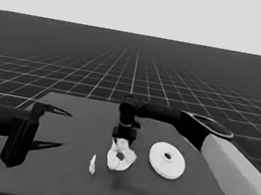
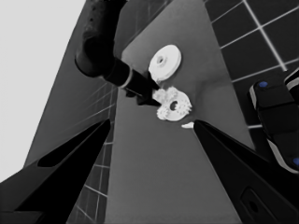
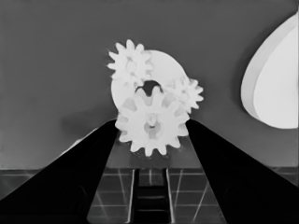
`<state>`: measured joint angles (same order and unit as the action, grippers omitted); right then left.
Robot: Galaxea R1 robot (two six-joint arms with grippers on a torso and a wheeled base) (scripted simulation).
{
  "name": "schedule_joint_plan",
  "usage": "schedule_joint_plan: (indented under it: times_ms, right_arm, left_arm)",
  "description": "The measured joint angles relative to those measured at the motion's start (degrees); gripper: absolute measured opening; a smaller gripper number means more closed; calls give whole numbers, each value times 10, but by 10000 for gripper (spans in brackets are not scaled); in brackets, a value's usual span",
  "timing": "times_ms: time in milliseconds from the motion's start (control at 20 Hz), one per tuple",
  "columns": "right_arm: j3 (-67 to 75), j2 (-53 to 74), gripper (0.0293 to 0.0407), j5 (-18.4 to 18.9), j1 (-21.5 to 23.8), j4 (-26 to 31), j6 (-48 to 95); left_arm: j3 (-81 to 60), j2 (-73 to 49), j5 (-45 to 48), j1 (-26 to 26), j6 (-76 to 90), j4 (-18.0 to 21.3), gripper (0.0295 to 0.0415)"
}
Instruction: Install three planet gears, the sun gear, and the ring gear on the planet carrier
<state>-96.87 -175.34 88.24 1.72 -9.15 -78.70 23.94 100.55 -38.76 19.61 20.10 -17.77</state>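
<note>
The planet carrier, the smaller round part [image 1: 121,158], lies mid-table. Two planet gears [image 3: 131,63] [image 3: 187,93] sit on its face [image 3: 163,65] beside the dark centre hole. My right gripper [image 1: 123,138] hangs straight over it, reaching in from the right. In the right wrist view this gripper [image 3: 153,122] is shut on a third gear [image 3: 152,126], which looks nearer and larger than the seated two. The ring gear, the larger round part [image 1: 166,160], lies flat just to the right. My left gripper [image 1: 64,129] waits open over the table's left end, holding nothing.
A thin white piece [image 1: 92,164] stands just left of the smaller round part. In the left wrist view the same group appears: the smaller round part [image 2: 174,106], the larger round part [image 2: 166,60] and the thin white piece [image 2: 188,125]. Dark machinery with blue lights [image 2: 275,116] sits past the table edge.
</note>
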Motion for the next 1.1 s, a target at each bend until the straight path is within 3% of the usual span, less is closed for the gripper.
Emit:
schedule_joint_plan:
  times_ms: [100, 200, 1100]
  right_arm:
    - [-28, -9, 310, -13, -46, -44, 17]
    - [-42, -13, 310, -19, -63, -59, 26]
    - [-50, -14, 309, -23, -78, -66, -34]
  left_arm:
    - [0, 0, 0, 0, 0, 0, 385]
    - [0, 0, 0, 0, 0, 0, 385]
    - [0, 0, 0, 0, 0, 0, 385]
